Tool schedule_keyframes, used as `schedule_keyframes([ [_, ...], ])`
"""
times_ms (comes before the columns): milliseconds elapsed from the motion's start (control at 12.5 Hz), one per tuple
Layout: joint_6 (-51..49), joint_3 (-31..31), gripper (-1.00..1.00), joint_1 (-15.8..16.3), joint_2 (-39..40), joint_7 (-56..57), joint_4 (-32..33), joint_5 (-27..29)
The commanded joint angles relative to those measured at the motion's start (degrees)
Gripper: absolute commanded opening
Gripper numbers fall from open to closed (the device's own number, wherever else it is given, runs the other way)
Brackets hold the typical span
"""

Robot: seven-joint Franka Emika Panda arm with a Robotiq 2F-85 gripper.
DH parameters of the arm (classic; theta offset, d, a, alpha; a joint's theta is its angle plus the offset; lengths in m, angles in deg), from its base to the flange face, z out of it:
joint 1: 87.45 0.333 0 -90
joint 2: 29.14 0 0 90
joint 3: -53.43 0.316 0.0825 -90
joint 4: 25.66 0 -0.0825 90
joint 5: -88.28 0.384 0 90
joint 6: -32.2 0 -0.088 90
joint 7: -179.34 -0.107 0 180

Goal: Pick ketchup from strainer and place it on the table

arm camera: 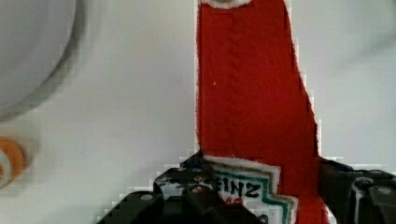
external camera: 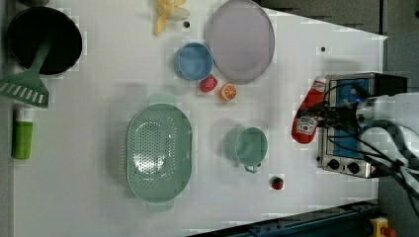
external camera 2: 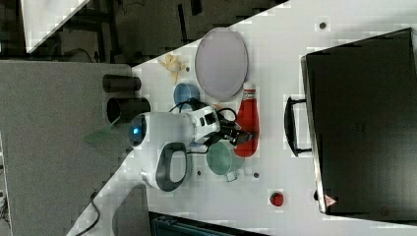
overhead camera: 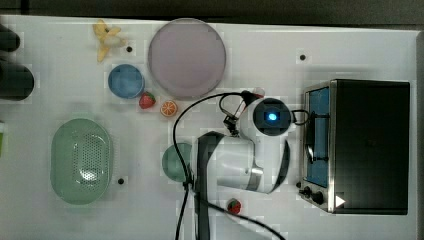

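My gripper (arm camera: 261, 189) is shut on the ketchup (arm camera: 252, 93), a red bottle with a white label; one dark finger sits on each side of the label end. In the left view the ketchup (external camera: 307, 111) lies lengthwise just left of the toaster oven, with the gripper (external camera: 317, 117) at its label. In the right view the ketchup (external camera 2: 247, 118) is beside the lilac plate, cap pointing to the table's far side. It is held well above the white table (overhead camera: 350, 50). The pale green strainer (external camera: 132, 148) stands well away with nothing in it, as the top view's strainer (overhead camera: 57, 160) also shows.
A silver toaster oven (overhead camera: 365, 145) stands close to the gripper. A teal cup (external camera: 249, 145), a lilac plate (overhead camera: 186, 57), a blue bowl (overhead camera: 126, 81), an orange slice (overhead camera: 168, 108) and strawberries (overhead camera: 147, 100) lie around. A black pot with a green spatula (external camera: 42, 39) sits at a corner.
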Motion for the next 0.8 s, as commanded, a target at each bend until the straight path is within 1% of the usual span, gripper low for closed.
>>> schedule_keyframes([
  [80, 4.3, 2.2, 0.25, 1.9, 5.2, 3.5, 1.1, 0.4],
  [240, 6.9, 2.1, 0.25, 1.8, 8.2, 3.5, 1.1, 0.4],
  [320, 7.9, 2.0, 0.31, 1.8, 9.2, 3.5, 1.1, 0.4],
  [560, 8.3, 2.0, 0.95, 1.8, 8.6, 3.4, 1.0, 0.4],
  [640, 7.8, 2.1, 1.00, 1.8, 6.9, 3.3, 0.7, 0.4],
  [800, 4.2, 2.7, 1.00, 1.9, 1.7, 1.8, -0.9, 0.8],
])
